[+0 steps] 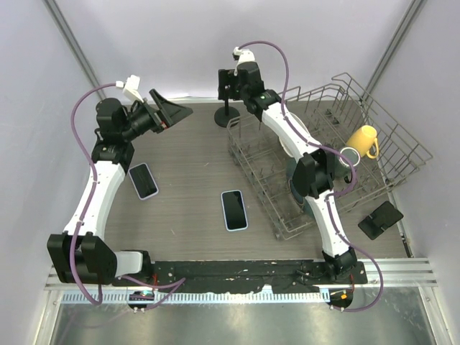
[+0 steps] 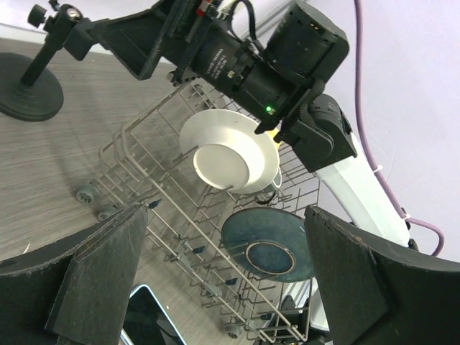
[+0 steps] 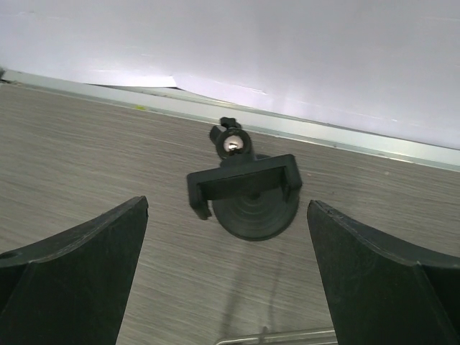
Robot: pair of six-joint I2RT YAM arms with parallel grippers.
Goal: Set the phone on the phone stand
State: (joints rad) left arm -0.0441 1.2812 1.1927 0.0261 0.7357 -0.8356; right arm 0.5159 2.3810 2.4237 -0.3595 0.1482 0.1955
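Phone [image 1: 234,210] lies flat, screen up, low centre of the top view, on the table [image 1: 187,151], nothing touching it. Pale rim visible, and this is the target. A second phone [image 1: 143,180], same pale rim, lies to its left beside the left arm and is not the target.

Dish rack [image 1: 267,188] fills the right half, just right of the phone. It holds plates and a yellow mug [image 1: 363,140].

Left gripper [image 1: 180,110] is in the upper left of the top view, raised and pointing right toward the stand. Its fingers [image 2: 108,273] are spread wide in the left wrist view with nothing between them.

Phone stand [image 1: 227,115] is at the far edge, top centre, upright on its disc base, well apart from the phone. Its clamp head [image 3: 244,183] is bare. Right gripper [image 1: 230,90] hangs over it. Its fingers [image 3: 79,266] are wide apart, empty, with the stand centred between them in the right wrist view but farther off, not touching.

Step, as I judge it: pre-grasp, pickup not yet begun, task barely started. The right arm looks set on the stand, maybe to steady it, cannot tell.

Next move calls for a free gripper to drop to the phone and pinch its long edges. Thin and flat on the table means little to bite and it may slide. Then lift, carry to the far edge and seat it in the clamp head without knocking the stand over.
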